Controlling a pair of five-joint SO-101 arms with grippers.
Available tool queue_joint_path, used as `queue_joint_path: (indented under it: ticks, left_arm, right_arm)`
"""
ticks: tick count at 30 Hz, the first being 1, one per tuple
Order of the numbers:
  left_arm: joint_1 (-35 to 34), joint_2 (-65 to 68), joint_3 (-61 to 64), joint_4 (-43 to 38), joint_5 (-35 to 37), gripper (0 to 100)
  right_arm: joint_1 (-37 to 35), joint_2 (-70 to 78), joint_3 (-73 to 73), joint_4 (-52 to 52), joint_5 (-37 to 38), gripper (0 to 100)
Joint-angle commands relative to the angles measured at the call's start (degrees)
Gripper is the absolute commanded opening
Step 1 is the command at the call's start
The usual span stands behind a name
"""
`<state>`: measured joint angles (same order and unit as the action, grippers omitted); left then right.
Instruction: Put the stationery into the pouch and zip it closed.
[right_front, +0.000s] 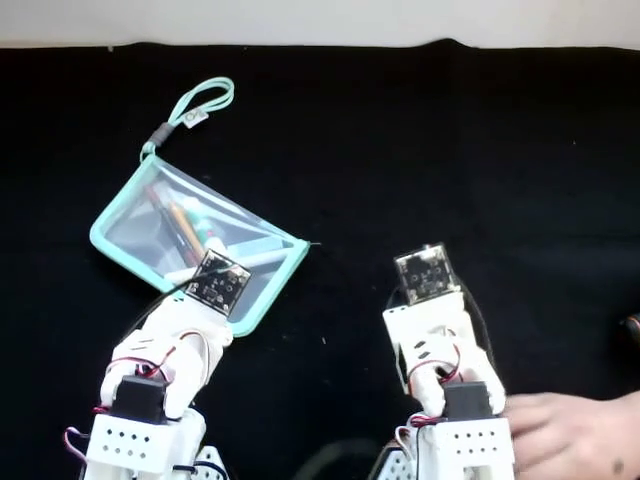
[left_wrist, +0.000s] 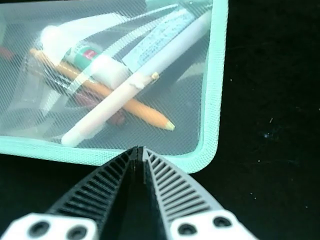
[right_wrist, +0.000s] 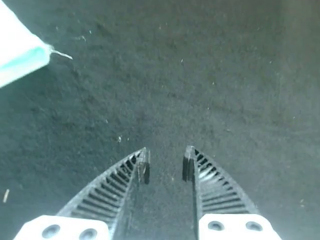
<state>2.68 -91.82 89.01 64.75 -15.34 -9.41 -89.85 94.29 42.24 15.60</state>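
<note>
- Hovering nearest me, my left hand (left_wrist: 137, 150) has its fingers pressed together with nothing between them. The tips sit just at the mint border of the pouch (left_wrist: 216, 75). I judge it is placed there to steady or nudge that edge rather than to grip it.
- My right hand (right_wrist: 165, 165) hangs over the bare black surface (right_wrist: 225, 75) with its fingers apart, holding nothing. It is well apart from the pouch, likely parked there to leave the other arm room.
- The pouch lies flat and at a slant on my left side of the surface. Behind its mesh wall a white pen (left_wrist: 115, 107), an orange pencil (left_wrist: 145, 112), a white tube (left_wrist: 95, 57) and a pale blue bar (left_wrist: 160, 37) lie crossed over one another, so I take the loading as done.
- The tube has a green-and-red label and the bar has fine print, but neither is legible.
- The zip should run along the far long edge, and I cannot tell whether it is drawn shut.
- Farthest out, the wrist loop (right_front: 205, 100) trails off the far corner, lying slack on the surface, with a small tag (right_front: 190, 117) too tiny to read.
</note>
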Motion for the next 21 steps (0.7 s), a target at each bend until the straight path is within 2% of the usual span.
queue_joint_path:
  ticks: [1,11,17,21]
  left_arm:
    - [-0.6,-0.4,1.9,-1.0,-0.4,1]
    - [-1.3,-0.4,8.0,-1.0,-0.4,1]
    - [-9.1,-0.4,8.0,-0.9,-0.3,1]
    - [-14.3,-0.3,7.6,-0.6,-0.3,1]
  right_arm:
    - [0.4,-0.5,3.2,-2.6,0.4,13.0]
    - [0.4,-0.5,9.5,0.5,0.4,13.0]
    - [0.4,-0.5,9.4,10.9,0.5,13.0]
    - [0.4,-0.6,9.3,12.3,0.5,13.0]
